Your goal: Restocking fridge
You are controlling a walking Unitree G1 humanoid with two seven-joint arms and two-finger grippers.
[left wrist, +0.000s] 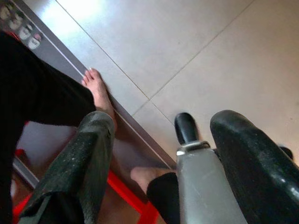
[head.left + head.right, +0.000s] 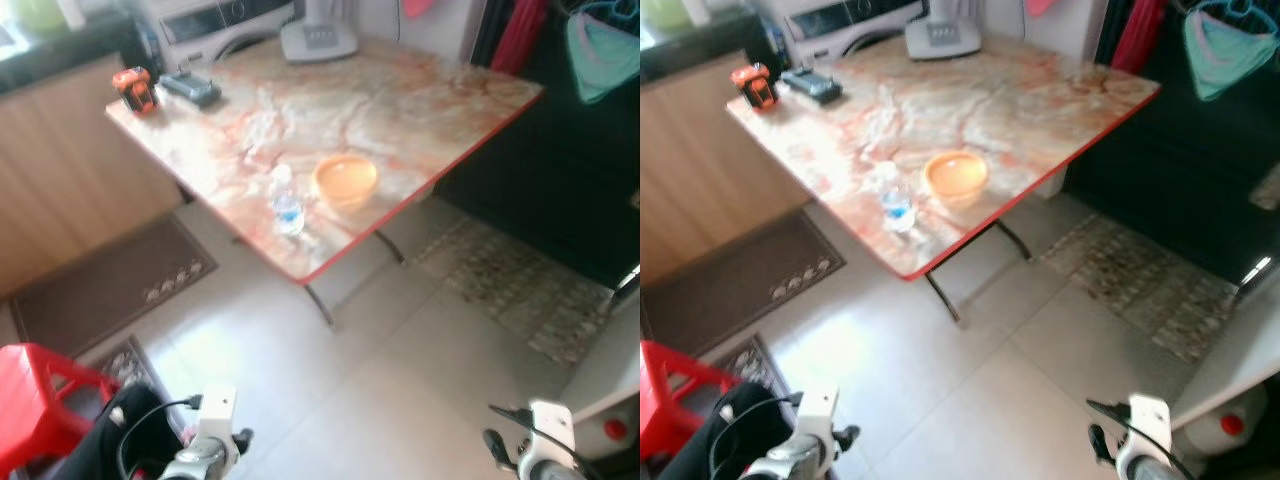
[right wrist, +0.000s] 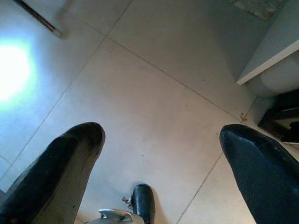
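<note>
One upright water bottle beside orange bowl on table; both grippers' jaws spread, empty.

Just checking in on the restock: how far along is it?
Nothing looks done. The water bottle and the orange bowl stand on the table. Nothing is in hand: the left gripper and the right gripper hang low over the floor, jaws open. Fetching and stocking remain.
</note>
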